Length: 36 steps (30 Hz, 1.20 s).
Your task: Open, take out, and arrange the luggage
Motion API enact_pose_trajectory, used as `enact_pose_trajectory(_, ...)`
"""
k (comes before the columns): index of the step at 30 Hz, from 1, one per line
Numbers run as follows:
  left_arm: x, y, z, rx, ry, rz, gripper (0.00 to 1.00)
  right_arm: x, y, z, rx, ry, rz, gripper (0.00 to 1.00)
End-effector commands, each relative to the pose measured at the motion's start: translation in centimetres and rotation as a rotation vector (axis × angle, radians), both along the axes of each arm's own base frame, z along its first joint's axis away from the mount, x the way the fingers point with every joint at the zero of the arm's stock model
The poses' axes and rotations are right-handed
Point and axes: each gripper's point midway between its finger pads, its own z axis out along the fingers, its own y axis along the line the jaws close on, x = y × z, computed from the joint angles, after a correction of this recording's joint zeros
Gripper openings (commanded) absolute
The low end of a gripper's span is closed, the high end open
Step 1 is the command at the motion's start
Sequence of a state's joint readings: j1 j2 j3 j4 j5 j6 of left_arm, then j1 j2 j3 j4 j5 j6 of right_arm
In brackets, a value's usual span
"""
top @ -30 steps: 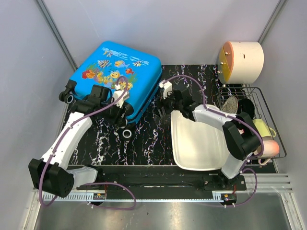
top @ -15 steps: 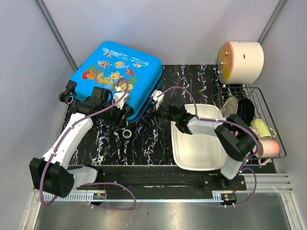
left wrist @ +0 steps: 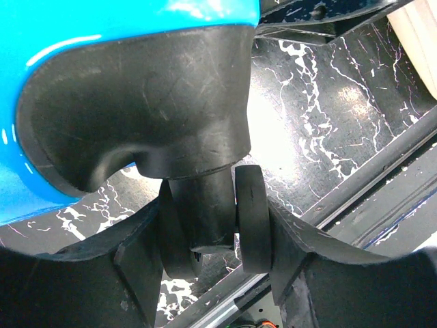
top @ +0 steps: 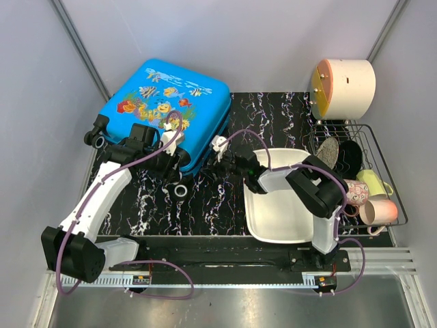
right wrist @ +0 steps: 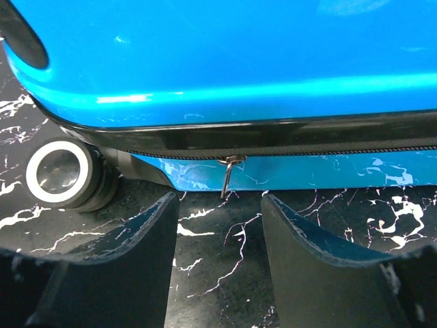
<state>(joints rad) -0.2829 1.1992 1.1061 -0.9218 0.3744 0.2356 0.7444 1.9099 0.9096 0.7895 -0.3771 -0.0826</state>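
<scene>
Right arm reaches left across the white basin (top: 283, 212). We find the right gripper (right wrist: 220, 202) facing the near edge of the luggage (top: 164, 102), jaws apart and straddling the zipper pull (right wrist: 226, 174) without touching it. We judge this a line-up for unzipping. Left gripper (left wrist: 208, 236) is clamped on a corner wheel (left wrist: 205, 208), presumably to keep the case from rolling. The luggage lies flat at back left of the black marbled mat (top: 273, 113), lid down: bright blue shell, cartoon fish, black trim.

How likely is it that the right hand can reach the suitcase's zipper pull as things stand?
Probably yes: the right hand faces the luggage side, and the zipper pull hangs just ahead of its open fingers, nothing between.
</scene>
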Motion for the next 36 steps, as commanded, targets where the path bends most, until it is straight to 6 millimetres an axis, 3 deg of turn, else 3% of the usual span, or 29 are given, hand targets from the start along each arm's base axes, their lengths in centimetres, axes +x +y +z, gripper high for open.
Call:
enact_pose_trajectory(1, -1.5, -2.0, 2.7, -0.107, -0.035, -0.098, 0.00, 1.9, 1.7, 3.3, 0.074, -0.136, -0.012, 0.59)
enact_pose_trajectory(10, -1.3, -0.9, 2.5, -0.121, -0.010, -0.052, 0.00, 3.1, 2.6, 3.9, 0.103, -0.158, -0.027, 0.49)
enact_pose_trajectory(13, -1.3, -0.4, 2.8, -0.111, -0.025, -0.050, 0.00, 3.2, 2.7, 4.2, 0.107, -0.166, -0.026, 0.32)
enact_pose_trajectory(14, -1.3, -0.3, 2.9, -0.111, -0.028, -0.047, 0.00, 3.2, 2.7, 4.3, 0.106, -0.171, -0.025, 0.23)
enact_pose_trajectory(15, -1.5, -0.2, 2.9, -0.106, -0.027, -0.050, 0.00, 3.1, 2.7, 4.3, 0.103, -0.174, -0.023, 0.07)
enact_pose_trajectory(16, -1.7, 0.0, 3.2, -0.104, -0.034, -0.055, 0.00, 3.0, 2.4, 4.3, 0.097, -0.183, -0.025, 0.00)
enact_pose_trajectory(23, -4.4, 2.5, 1.9, 0.006, -0.064, -0.096, 0.00, 3.9, -0.8, 4.3, 0.023, -0.197, -0.124, 0.00)
enact_pose_trajectory(27, -5.1, 4.1, 1.8, 0.078, -0.112, -0.123, 0.00, 6.6, -2.9, 4.8, -0.027, -0.184, -0.229, 0.00)
enact_pose_trajectory(31, -7.2, 6.1, -0.1, 0.194, -0.040, -0.184, 0.00, 9.5, -5.5, 5.5, -0.054, -0.176, -0.304, 0.00)
enact_pose_trajectory(36, -8.3, 9.5, -1.0, 0.360, -0.082, -0.213, 0.00, 10.6, -8.7, 5.9, -0.101, -0.197, -0.341, 0.00)
